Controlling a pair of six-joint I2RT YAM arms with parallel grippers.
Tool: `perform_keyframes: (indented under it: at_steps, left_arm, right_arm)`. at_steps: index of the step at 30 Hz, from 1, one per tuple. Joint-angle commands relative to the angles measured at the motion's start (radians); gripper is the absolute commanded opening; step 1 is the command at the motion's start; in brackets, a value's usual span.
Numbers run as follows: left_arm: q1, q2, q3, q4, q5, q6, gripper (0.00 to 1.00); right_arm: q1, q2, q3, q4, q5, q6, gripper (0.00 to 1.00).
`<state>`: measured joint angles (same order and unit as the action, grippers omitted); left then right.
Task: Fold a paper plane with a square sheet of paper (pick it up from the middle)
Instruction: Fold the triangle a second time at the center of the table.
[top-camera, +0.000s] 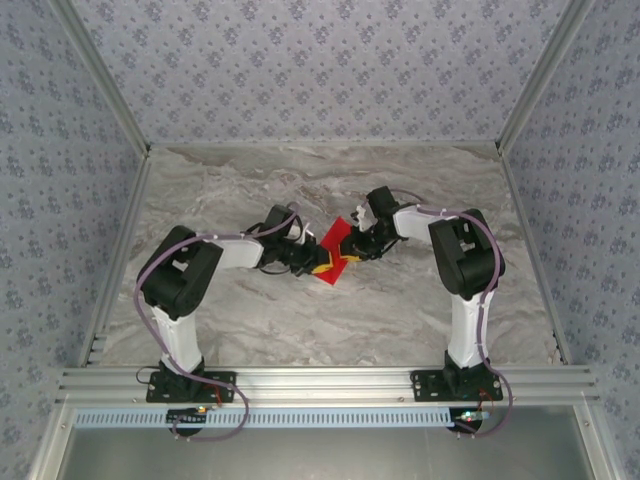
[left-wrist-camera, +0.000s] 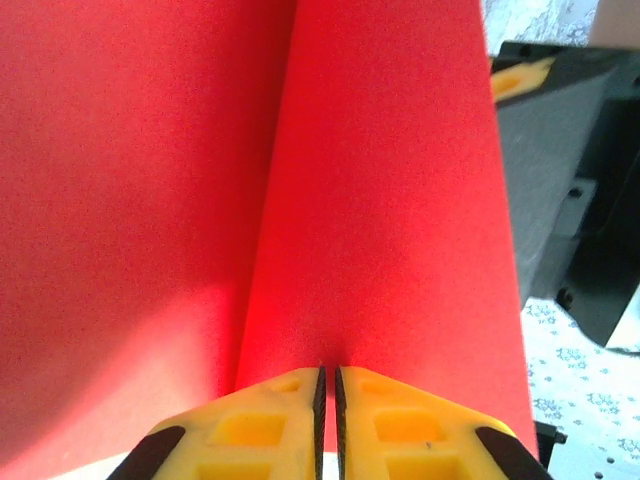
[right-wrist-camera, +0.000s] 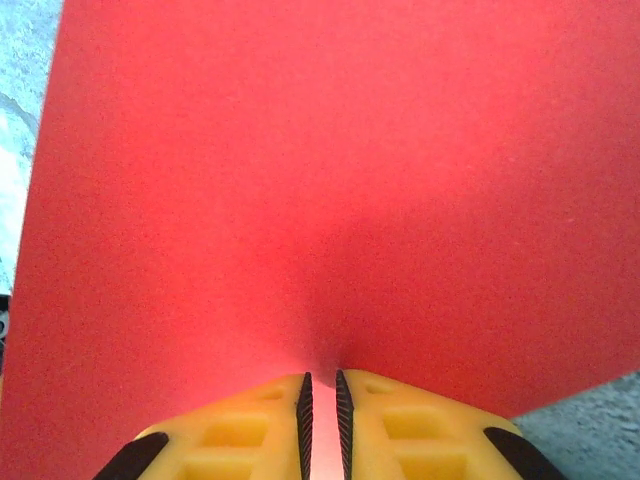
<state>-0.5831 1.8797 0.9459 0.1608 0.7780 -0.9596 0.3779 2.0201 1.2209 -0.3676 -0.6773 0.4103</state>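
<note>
**Sheet Between Both Hands, Fold Under Way**

The square sheet of paper (top-camera: 334, 246) was seen at the centre of the counter (top-camera: 260, 330), between the two arms. It appeared to be raised off the surface, though this could not be told for certain. The left fingers (left-wrist-camera: 270, 425) were pressed almost together on the sheet's edge, at about its 8 o'clock side in the top view. The right fingers (right-wrist-camera: 385, 420) were slightly parted and opening by its edge at about 3 o'clock. A small dimple in the paper was seen at each pair of fingertips. In the left wrist view a sharp, straight fold or layer edge was seen running up the sheet, left of the fingertips. The fold in hand was judged an early one. It was judged best done with both pinches held firm, the edges brought level before any pressing, and the arms moved together. A thin sheet pulled unevenly could be torn or creased askew.
</note>
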Motion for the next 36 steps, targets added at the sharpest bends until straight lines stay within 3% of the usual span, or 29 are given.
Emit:
perform_keyframes:
  at_steps: [1,17,24,29,36]
  left_arm:
    - [-0.001,-0.061,-0.028,0.012,0.017,0.025,0.14]
    - [0.005,0.019,0.042,0.124,0.009,-0.028,0.14]
    - [0.013,0.031,0.036,0.093,-0.013,-0.018,0.14]
    - [0.015,0.042,0.034,0.097,-0.016,-0.018,0.12]
    - [0.016,0.042,0.030,0.098,-0.016,-0.018,0.10]
  right_arm:
    - [0.006,0.039,0.020,-0.058,0.048,-0.011,0.19]
    - [0.015,0.037,0.030,-0.081,0.046,-0.015,0.21]
    - [-0.021,-0.074,-0.020,0.031,0.006,0.068,0.24]
    - [-0.054,-0.165,-0.116,0.101,-0.033,0.108,0.29]
    - [-0.032,-0.173,-0.185,0.220,-0.156,0.139,0.41]
